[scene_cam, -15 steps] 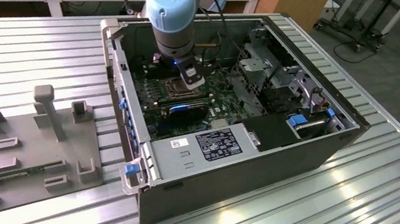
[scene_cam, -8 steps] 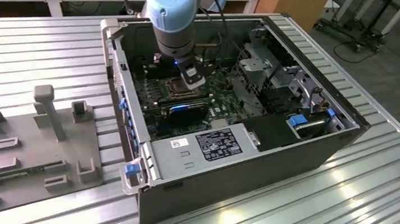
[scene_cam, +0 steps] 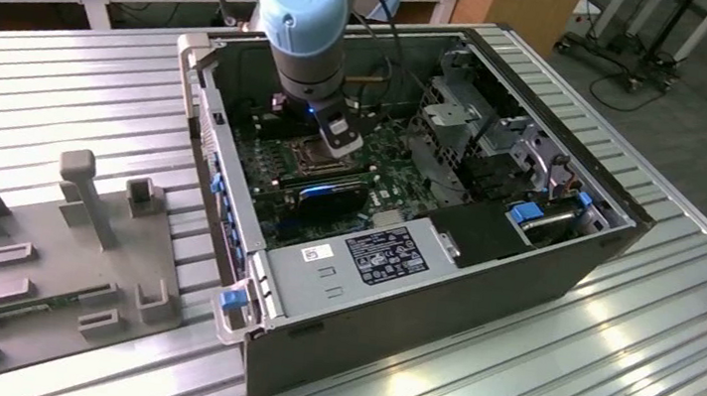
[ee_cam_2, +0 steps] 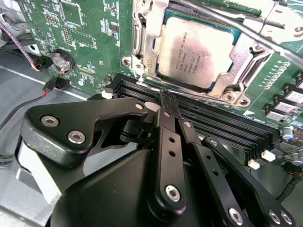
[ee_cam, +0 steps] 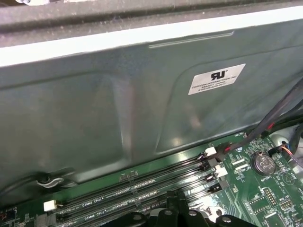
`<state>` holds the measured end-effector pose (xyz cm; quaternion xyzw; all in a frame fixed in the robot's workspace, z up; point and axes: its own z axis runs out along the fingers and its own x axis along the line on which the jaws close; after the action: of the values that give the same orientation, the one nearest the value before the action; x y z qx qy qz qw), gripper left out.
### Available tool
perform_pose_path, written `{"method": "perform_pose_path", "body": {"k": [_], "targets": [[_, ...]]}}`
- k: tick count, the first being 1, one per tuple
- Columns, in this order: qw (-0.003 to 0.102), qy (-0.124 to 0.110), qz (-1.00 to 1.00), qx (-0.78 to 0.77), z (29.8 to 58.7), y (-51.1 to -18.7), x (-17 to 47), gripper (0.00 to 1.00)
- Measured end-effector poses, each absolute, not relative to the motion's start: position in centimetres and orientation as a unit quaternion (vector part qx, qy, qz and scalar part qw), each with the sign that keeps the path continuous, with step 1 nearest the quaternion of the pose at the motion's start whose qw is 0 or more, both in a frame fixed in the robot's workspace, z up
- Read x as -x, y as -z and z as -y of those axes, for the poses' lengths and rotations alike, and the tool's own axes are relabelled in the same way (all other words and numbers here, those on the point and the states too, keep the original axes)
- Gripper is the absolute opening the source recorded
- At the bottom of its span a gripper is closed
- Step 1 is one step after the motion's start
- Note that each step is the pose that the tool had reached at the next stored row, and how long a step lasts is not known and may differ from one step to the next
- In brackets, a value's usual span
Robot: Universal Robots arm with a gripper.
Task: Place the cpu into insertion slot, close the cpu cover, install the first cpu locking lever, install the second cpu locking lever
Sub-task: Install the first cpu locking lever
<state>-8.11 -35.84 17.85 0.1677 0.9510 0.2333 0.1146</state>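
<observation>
Reaching down into an open computer case [scene_cam: 452, 269] at the centre of the exterior view, over the green motherboard [scene_cam: 390, 177], from a blue-capped arm [scene_cam: 306, 13]. Gripper [ee_cam_2: 166, 100] poised with fingers [ee_cam_2: 165, 125] pressed together, tips meeting with nothing between them, just above the black memory slots [ee_cam_2: 213, 124] in the second wrist view. Directly beyond the fingertips, toward the upper middle of that frame: the cpu [ee_cam_2: 196, 52], pale silver, lying flat and seated in the insertion slot [ee_cam_2: 236, 97]. Around it the cpu cover [ee_cam_2: 147, 52], a silver frame lying down over the chip's edges, with the chip showing through its window. A thin metal lever rod [ee_cam_2: 265, 40] crossing the upper right of that frame beside the socket. In the first wrist view, memory slots [ee_cam: 142, 189] along the lower part and the grey inner wall of the case [ee_cam: 118, 104] above. At the lower left of the exterior view, a grey fixture plate [scene_cam: 52, 274] resting on the ribbed metal worktop [scene_cam: 599, 386], well apart from the case.
</observation>
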Motion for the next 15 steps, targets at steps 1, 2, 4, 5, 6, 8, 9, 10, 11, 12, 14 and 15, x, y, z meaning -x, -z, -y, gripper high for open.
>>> {"method": "perform_pose_path", "body": {"k": [1,2,4,5,6,8,9,10,11,12,14,15], "targets": [[0.115,-0.233,-0.951,-0.168,35.79,-17.85,8.11,0.11],[0.115,-0.233,-0.951,-0.168,35.74,-17.85,8.11,0.11],[0.115,-0.233,-0.951,-0.169,35.70,-17.84,8.11,0.11],[0.115,-0.233,-0.951,-0.169,35.71,-17.85,8.11,0.11],[0.115,-0.233,-0.951,-0.169,35.71,-17.85,8.11,0.11],[0.115,-0.233,-0.951,-0.169,35.70,-17.85,8.11,0.11],[0.115,-0.233,-0.951,-0.169,35.70,-17.85,8.10,0.11],[0.115,-0.233,-0.951,-0.169,35.70,-17.85,8.07,0.11],[0.115,-0.233,-0.951,-0.169,35.70,-17.85,8.01,0.11],[0.115,-0.233,-0.951,-0.169,35.69,-17.85,7.93,0.11],[0.115,-0.233,-0.951,-0.170,35.70,-17.85,7.78,0.11],[0.115,-0.233,-0.951,-0.170,35.70,-17.85,7.73,0.11]]}}
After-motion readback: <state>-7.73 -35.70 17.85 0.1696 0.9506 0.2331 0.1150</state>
